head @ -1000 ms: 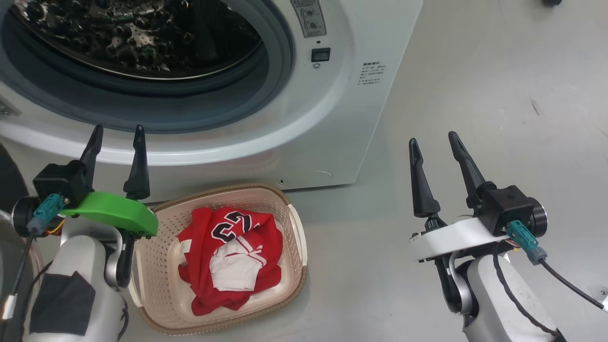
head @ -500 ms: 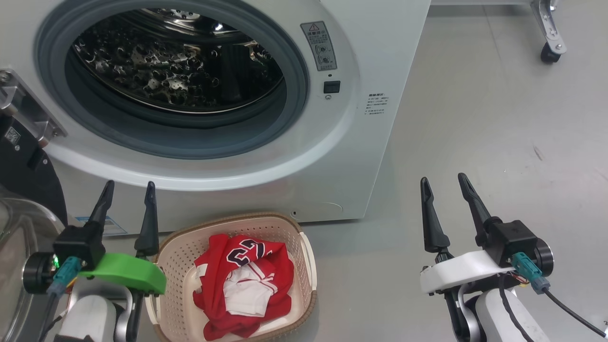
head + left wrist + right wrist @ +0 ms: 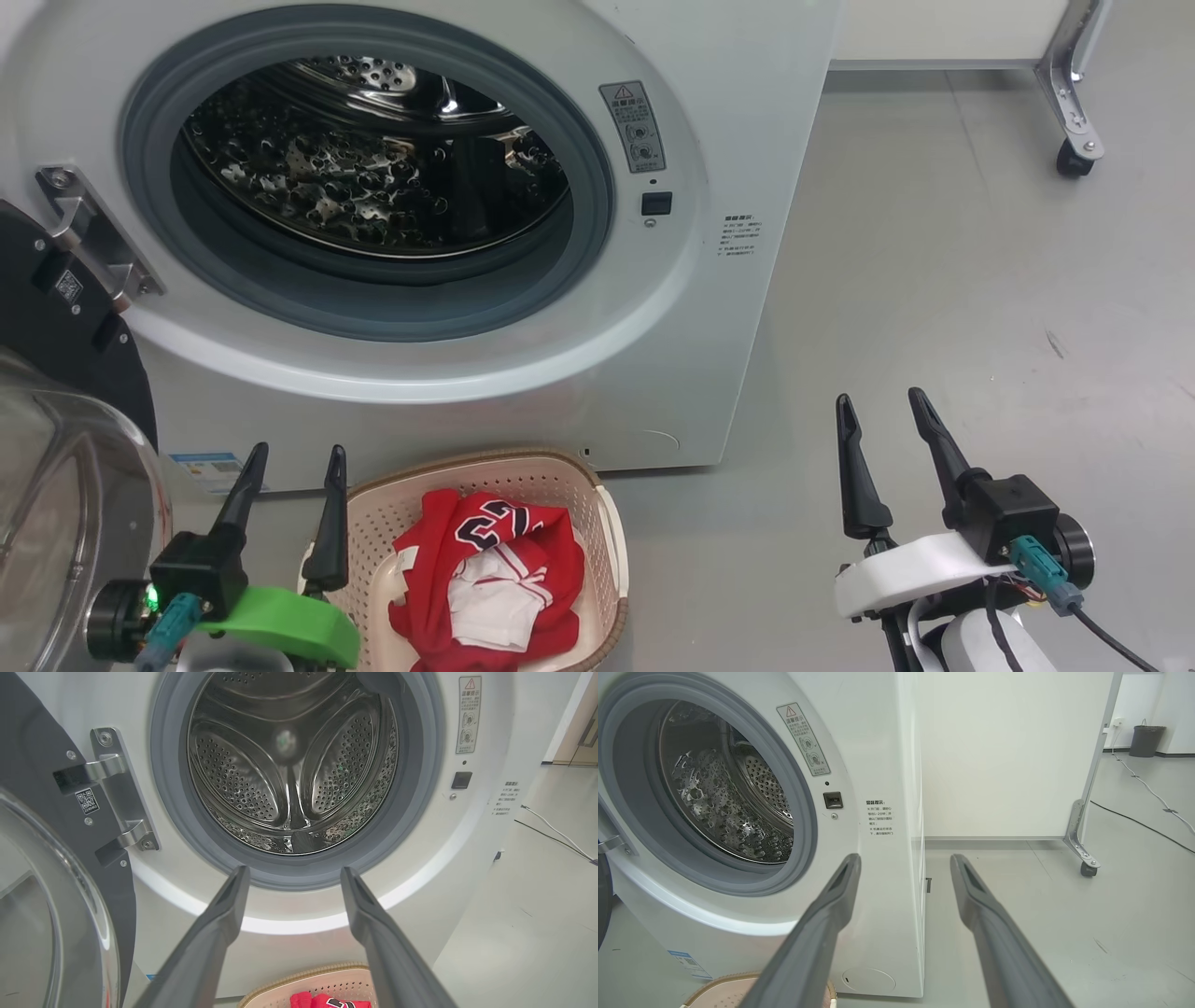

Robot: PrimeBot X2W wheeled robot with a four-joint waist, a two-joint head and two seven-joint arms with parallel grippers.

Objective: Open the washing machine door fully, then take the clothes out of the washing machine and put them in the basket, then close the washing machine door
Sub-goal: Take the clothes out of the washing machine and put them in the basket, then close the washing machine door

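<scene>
Apparently the door (image 3: 56, 504) stands out leftward; left gripper (image 3: 299, 450), right gripper (image 3: 880, 397) gape empty.

The white washer (image 3: 691, 355) fills the upper left, its door (image 3: 47, 523) swung open at the left edge. Red clothes (image 3: 485, 579) lie in the cream basket (image 3: 560, 481), bottom centre.

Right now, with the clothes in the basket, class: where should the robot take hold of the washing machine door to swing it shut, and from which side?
Grip the washing machine door by its flat black ring, far from the hinge. Avoid the bulging glass bowl, which is likely too rounded to pinch. Come from the outer side with the open left hand, the nearer one.
</scene>
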